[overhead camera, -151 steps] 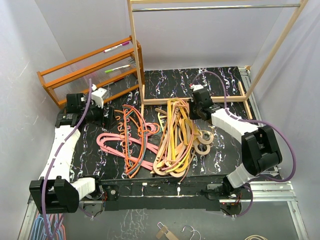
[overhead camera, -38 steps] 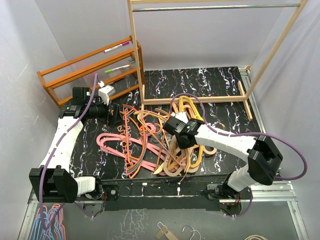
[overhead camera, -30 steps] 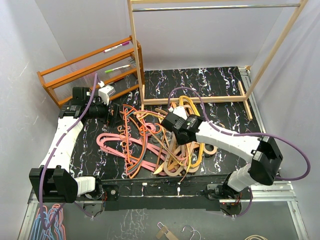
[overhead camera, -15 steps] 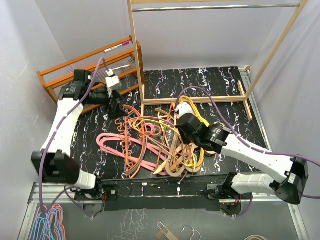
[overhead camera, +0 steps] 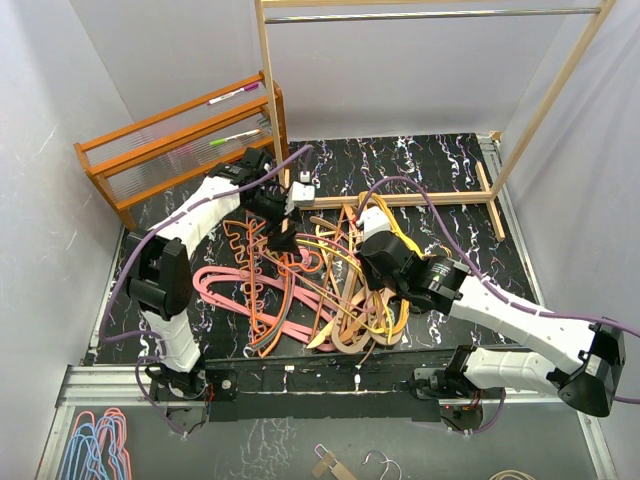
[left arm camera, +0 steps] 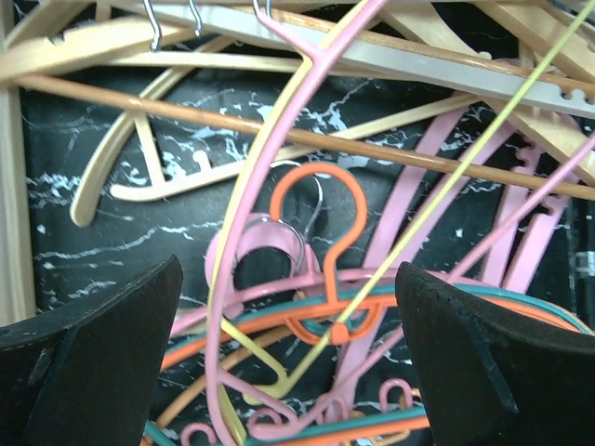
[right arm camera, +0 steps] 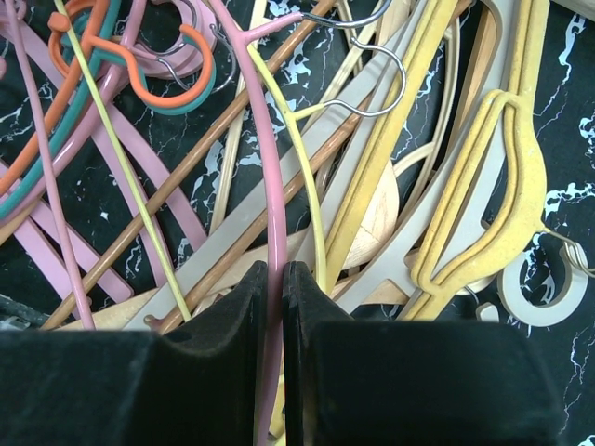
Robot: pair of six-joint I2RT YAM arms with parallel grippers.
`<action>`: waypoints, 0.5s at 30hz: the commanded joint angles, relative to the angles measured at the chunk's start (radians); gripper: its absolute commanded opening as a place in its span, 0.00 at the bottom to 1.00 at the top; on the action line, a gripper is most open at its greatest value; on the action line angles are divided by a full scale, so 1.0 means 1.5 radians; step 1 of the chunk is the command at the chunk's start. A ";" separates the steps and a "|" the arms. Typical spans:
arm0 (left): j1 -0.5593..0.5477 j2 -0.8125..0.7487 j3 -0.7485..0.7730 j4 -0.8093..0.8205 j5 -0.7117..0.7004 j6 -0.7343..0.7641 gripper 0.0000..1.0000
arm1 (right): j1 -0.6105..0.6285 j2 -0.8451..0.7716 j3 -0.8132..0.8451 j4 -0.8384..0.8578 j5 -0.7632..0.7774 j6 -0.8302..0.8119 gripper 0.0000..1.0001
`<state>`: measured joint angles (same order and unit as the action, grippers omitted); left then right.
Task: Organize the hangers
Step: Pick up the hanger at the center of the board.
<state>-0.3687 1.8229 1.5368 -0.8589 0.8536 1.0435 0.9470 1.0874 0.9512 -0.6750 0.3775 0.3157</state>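
The hangers sprawl in a tangled heap mid-tabletop, reaching toward the front edge. There's the right hand, pinched tight on a pink hanger, while the left hand hovers over the heap's back-left side, fingers spread wide.

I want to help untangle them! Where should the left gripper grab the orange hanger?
Probably by its hook, from straight above. The loop lies flat and open, and the open left gripper has a finger on each side of it. A pink hanger crosses just beside it, so go carefully.
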 commanded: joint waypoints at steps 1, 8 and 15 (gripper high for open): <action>-0.029 -0.027 -0.007 0.068 -0.029 0.001 0.96 | 0.003 -0.033 0.001 0.063 -0.014 0.004 0.08; -0.069 -0.013 -0.069 0.192 -0.132 -0.040 0.89 | 0.003 -0.056 -0.009 0.076 -0.038 0.005 0.08; -0.080 0.004 -0.047 0.187 -0.165 -0.063 0.56 | 0.003 -0.101 -0.039 0.110 -0.073 0.018 0.08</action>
<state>-0.4770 1.8328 1.4342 -0.5854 0.6228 0.9707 0.9470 0.9916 0.9058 -0.6292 0.3279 0.3206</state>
